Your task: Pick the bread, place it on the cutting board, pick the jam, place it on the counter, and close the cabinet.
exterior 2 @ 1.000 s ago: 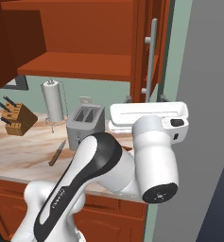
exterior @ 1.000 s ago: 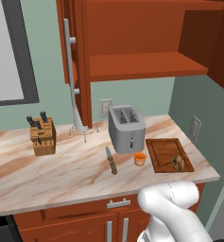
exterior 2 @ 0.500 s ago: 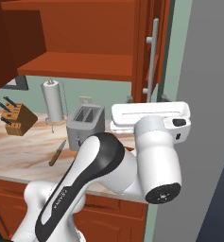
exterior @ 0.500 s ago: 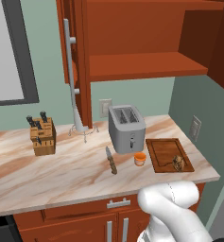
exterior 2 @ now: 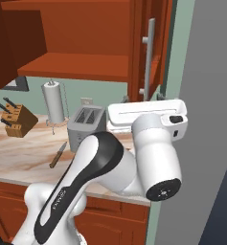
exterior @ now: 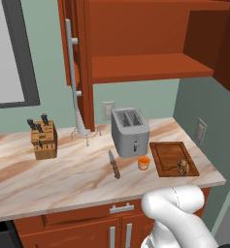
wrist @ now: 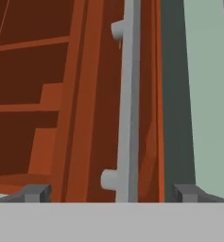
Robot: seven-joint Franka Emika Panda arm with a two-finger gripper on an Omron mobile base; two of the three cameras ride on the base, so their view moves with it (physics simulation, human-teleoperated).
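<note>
The end effector [wrist: 111,193], fingers [wrist: 34,193] spread apart, faces the open cabinet [exterior: 136,43] door's handle [wrist: 128,101] at 12 o'clock. On the worktop [exterior: 63,179], the bread [exterior: 183,166] sits on the board [exterior: 172,157]; the jam [exterior: 143,162] stands at its 9 o'clock, before the toaster [exterior: 129,131].

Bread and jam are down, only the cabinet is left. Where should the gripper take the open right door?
Probably on the door's vertical silver bar handle, mid-length between its two standoffs. It stands proud of the door, so the fingertips can straddle it; the gripper already faces it with jaws spread wide.
</note>
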